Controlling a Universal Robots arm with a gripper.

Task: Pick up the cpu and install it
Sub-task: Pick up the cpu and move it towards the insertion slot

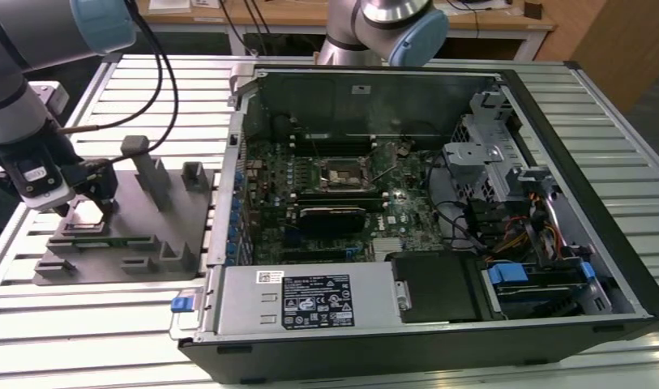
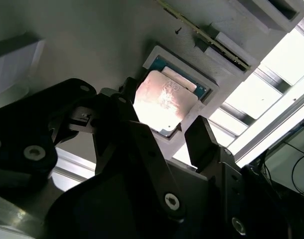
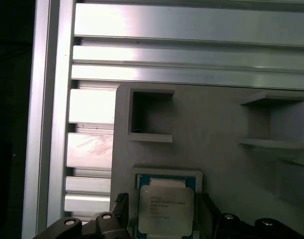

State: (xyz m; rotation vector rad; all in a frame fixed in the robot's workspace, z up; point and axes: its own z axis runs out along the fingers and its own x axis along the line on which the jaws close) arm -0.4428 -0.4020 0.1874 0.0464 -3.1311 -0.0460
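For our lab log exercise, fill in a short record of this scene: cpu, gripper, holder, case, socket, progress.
cpu: lies flat, metal top up, in a square recess of the grey block
gripper: open, one finger on each side of the cpu
grey block: on the slatted table, to the exterior view's left of the case
case: open, motherboard exposed
socket: on the motherboard, far from the gripper
progress: cpu not yet lifted
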